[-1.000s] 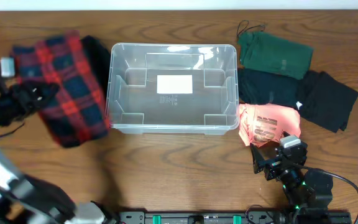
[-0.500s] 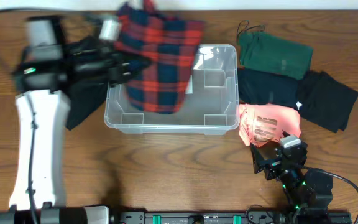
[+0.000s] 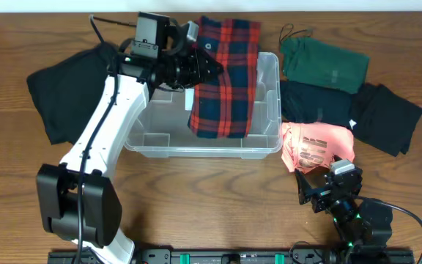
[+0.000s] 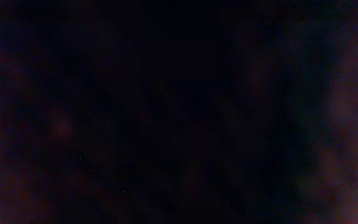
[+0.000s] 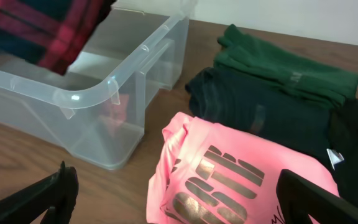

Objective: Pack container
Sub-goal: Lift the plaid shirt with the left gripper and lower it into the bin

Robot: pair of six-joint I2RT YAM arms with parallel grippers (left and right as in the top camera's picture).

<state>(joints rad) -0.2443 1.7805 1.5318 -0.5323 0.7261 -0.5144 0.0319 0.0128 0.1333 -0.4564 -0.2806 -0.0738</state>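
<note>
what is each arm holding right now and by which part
The left pincer grips the red-and-navy plaid cloth at its edge nearest the arm, over the clear plastic container. The right pincer is open and holds nothing.

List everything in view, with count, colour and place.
container: one, clear, table centre.
plaid garment: one, red and navy, held over the container.
left black garment: one, black, left of the container.
right black garments: two, black, right of the container.
green garment: one, dark green, back right.
pink garment: one, pink, by the container's near right corner.
table: one, brown wood.
left gripper: black, gripping the plaid garment.
right gripper: black, open, near the pink garment.
</note>
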